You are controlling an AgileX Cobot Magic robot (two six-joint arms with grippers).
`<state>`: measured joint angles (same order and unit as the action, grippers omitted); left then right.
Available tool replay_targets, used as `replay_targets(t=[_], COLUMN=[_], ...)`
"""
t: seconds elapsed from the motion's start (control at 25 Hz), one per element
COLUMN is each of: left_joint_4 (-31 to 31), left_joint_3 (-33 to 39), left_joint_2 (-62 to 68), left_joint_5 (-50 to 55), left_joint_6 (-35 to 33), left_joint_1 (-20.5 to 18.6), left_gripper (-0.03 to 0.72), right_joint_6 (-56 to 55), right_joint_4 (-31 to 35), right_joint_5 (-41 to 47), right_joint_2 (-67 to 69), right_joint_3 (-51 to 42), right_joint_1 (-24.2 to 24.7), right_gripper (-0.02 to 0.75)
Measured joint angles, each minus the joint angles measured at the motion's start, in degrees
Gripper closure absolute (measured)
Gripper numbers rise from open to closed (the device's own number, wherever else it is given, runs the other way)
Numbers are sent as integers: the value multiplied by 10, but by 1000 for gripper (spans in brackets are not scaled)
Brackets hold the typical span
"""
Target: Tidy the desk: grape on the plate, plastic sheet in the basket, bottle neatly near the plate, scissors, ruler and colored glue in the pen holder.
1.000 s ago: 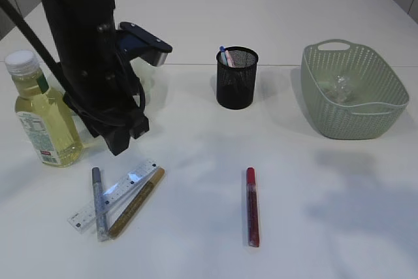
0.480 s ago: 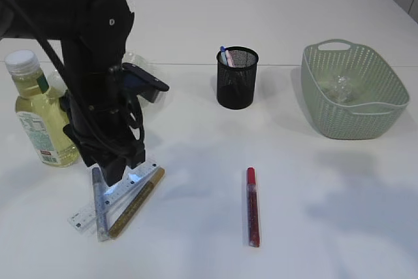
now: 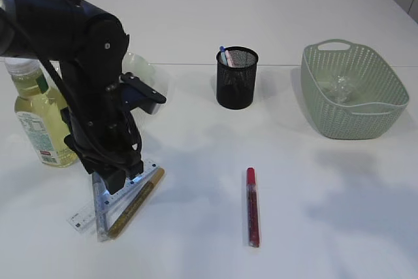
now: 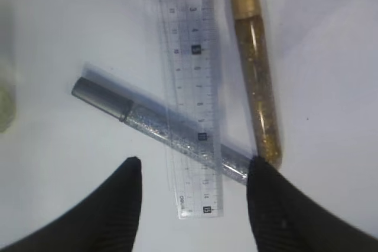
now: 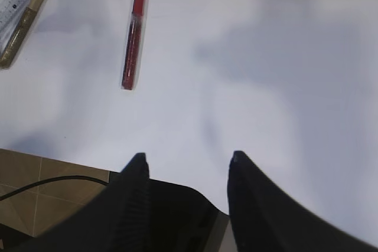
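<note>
My left gripper hangs open just above the clear ruler, one finger on each side, gripping nothing. A silver glitter glue lies crosswise under the ruler and a gold glue lies beside it. A red glue lies alone mid-table. The black mesh pen holder holds blue and pink tips. The green basket holds the crumpled plastic sheet. My right gripper is open and empty. Grape and scissors are out of view.
The bottle of yellow liquid stands upright at the left, close behind my left arm. A pale green plate peeks out behind that arm. The table's front edge and brown floor show under my right gripper.
My left arm has come down and forward from near the plate onto the ruler and glue sticks, now covering their upper ends. Its jaws have widened a little. The right gripper is unchanged.
</note>
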<state>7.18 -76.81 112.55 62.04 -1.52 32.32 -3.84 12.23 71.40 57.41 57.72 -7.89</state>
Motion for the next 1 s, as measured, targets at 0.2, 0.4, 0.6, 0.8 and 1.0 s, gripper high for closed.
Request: replay_targets(t=[0.2,0.4,0.6,0.8,1.0], left_joint_4=[3,4,21,26,17], left_joint_3=[3,3,3,3,3], left_joint_2=[1,16,32,33,33], left_joint_5=[-19,-31,-33,-35,-37], left_joint_6=[0,-9,-20,-30,-42], left_joint_1=[-13,-13,-13,-13,-13], left_gripper=[267,266,266,266,266], right_joint_6=[0,0,0,0,0], right_joint_4=[0,0,0,0,0], right_joint_5=[0,0,0,0,0], right_joint_2=[0,0,0,0,0], right_joint_3=[0,0,0,0,0], right_joint_1=[0,0,0,0,0], right_gripper=[380,380,380,380,380])
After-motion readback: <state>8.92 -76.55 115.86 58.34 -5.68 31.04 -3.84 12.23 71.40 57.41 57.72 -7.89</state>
